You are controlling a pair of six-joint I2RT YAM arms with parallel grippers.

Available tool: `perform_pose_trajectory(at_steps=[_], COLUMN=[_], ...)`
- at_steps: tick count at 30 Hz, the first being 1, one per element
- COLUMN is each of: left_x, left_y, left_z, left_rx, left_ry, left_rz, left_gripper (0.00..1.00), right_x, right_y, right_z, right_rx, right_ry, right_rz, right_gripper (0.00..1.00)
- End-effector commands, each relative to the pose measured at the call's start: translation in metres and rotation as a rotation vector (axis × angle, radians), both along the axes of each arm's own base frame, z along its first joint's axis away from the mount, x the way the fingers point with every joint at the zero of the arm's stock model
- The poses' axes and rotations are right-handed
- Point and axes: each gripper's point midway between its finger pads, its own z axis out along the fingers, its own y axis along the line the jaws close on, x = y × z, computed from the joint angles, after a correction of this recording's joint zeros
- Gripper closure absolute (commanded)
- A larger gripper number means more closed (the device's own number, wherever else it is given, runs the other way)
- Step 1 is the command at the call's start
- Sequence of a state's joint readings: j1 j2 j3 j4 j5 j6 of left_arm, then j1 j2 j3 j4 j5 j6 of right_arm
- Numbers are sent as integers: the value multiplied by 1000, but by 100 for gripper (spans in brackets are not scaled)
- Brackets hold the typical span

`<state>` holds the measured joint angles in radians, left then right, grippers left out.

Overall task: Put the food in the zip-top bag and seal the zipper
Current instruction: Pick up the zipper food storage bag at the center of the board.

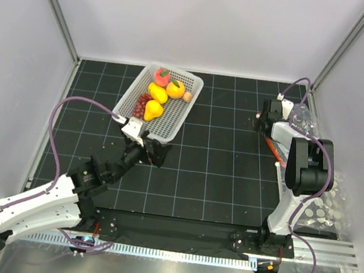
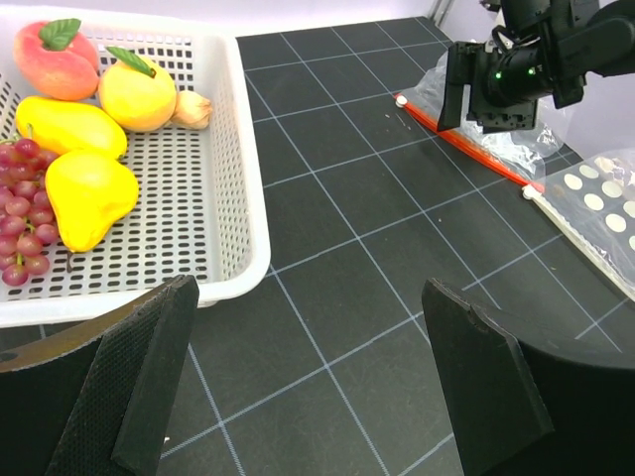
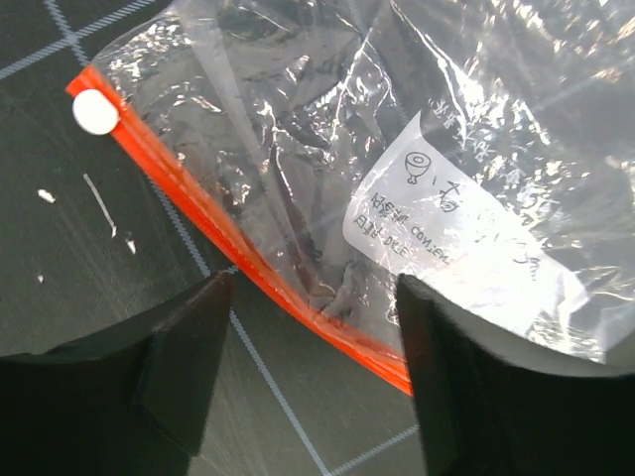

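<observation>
The food lies in a white perforated basket (image 1: 174, 118): a pink-red peach (image 2: 55, 61), a yellow-orange fruit (image 2: 137, 91), a yellow piece (image 2: 69, 127), a yellow pear (image 2: 87, 196), dark red grapes (image 2: 22, 213) and a tiny peach-coloured ball (image 2: 193, 107). The clear zip-top bag (image 3: 397, 149) with its white label lies flat at the right. Its red-orange zipper (image 3: 198, 213) runs between the fingers of my open right gripper (image 3: 313, 327), which hovers just above it. My left gripper (image 2: 317, 367) is open and empty over the mat, just in front of the basket.
A clear plastic sheet with white dots (image 1: 326, 210) lies at the right edge beside the right arm's base. White walls and metal posts close in the black gridded mat (image 1: 211, 168). A metal rail runs along the near edge.
</observation>
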<state>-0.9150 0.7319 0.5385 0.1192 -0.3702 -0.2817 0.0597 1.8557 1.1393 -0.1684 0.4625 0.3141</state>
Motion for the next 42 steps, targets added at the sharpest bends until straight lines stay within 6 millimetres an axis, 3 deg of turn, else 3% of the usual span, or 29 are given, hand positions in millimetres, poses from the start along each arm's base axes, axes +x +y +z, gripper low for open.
perform_pose_trajectory(at_steps=[1, 8, 12, 13, 15, 21, 24, 29, 32, 33, 35, 38, 39, 41, 42], left_x=[0, 1, 2, 2, 2, 4, 6, 10, 13, 14, 16, 19, 20, 20, 19], left_y=[-5, -10, -10, -10, -11, -16, -17, -19, -20, -21, -22, -26, -27, -32, -38], left_z=[24, 20, 19, 19, 17, 16, 12, 7, 3, -1, -3, -9, -10, -16, -16], left_rx=[-48, -36, -28, -27, -26, -17, -4, 7, 17, 24, 23, 25, 21, 18, 7], left_ry=[-43, -32, -26, -25, -24, -11, 3, 18, 29, 38, 44, 59, 62, 76, 74], left_rz=[-20, -31, -29, -29, -32, -38, -30, -21, -8, -4, 1, 7, 6, -8, -35], left_gripper=[0, 0, 0, 0, 0, 0, 0, 0, 0, 0, 0, 0, 0, 0, 0], right_x=[18, 25, 25, 25, 25, 21, 19, 6, -8, -15, -31, -63, -76, -94, -105], right_y=[-4, 2, 4, -8, -8, 1, 27, 98, 137, 147, 174, 209, 213, 228, 231], right_z=[6, 0, -8, -12, -12, 20, 53, 108, 128, 146, 152, 178, 169, 199, 185], right_rx=[71, 147, 149, 155, 154, 175, 121, 163, 243, 276, 369, 504, 538, 642, 685], right_ry=[-59, -41, 8, 18, 19, -105, -169, -293, -341, -384, -400, -466, -458, -564, -547], right_rz=[-53, -45, -33, -58, -57, -40, 14, 156, 238, 266, 332, 461, 472, 553, 571], right_gripper=[29, 35, 63, 87, 99, 99, 99, 99, 99, 99, 99, 99, 99, 99, 99])
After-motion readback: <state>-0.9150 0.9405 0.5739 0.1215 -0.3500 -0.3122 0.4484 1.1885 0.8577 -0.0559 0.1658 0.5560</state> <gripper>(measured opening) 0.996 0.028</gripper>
